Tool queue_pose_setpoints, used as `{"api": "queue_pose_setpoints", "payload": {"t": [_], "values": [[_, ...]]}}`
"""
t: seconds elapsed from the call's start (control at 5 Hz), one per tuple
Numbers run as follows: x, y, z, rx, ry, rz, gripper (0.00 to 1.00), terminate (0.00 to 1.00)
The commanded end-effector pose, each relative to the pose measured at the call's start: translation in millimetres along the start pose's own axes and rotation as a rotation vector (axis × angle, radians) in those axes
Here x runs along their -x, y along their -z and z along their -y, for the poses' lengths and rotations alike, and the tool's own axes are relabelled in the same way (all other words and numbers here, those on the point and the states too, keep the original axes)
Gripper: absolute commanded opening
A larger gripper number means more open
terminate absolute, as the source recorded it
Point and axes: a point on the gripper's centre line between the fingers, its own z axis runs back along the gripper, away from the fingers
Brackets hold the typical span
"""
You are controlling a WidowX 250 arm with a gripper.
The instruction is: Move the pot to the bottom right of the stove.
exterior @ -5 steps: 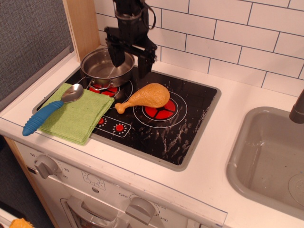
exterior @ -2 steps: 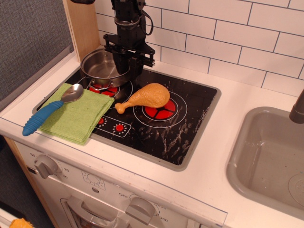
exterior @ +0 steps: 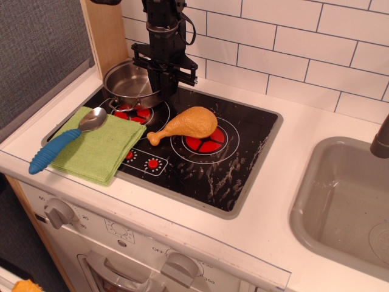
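The shiny steel pot (exterior: 127, 82) is at the back left of the black stove (exterior: 243, 158), over the left burner ring (exterior: 132, 113). My gripper (exterior: 163, 91) comes down from above and is shut on the pot's right rim. The pot looks raised slightly off the burner, since more of the red ring shows in front of it. The stove's bottom right area bears whitish scuff marks.
A yellow toy chicken drumstick (exterior: 188, 125) lies on the middle burner. A green cloth (exterior: 100, 149) with a blue-handled spoon (exterior: 64, 141) covers the stove's front left corner. A grey sink (exterior: 340, 201) is at the right. A wooden panel (exterior: 106, 33) and tiled wall stand behind.
The gripper came down from open over the pot and shut on its right rim. The pot has since shifted up a little, uncovering more of the left burner.
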Motion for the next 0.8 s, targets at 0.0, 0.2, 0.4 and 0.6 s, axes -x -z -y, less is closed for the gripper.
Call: {"api": "queue_pose_setpoints", "payload": {"t": [0.0, 0.2, 0.4, 0.6], "values": [[2.8, -73.5, 6.9, -0.036, 0.031, 0.137, 0.00, 0.00], [34.1, -103.8, 34.9, -0.052, 0.126, 0.198, 0.00, 0.00], [73.3, -110.8, 66.9, -0.046, 0.242, 0.206, 0.00, 0.00], [111.0, -101.2, 103.8, -0.083, 0.407, 0.188, 0.00, 0.00]]}}
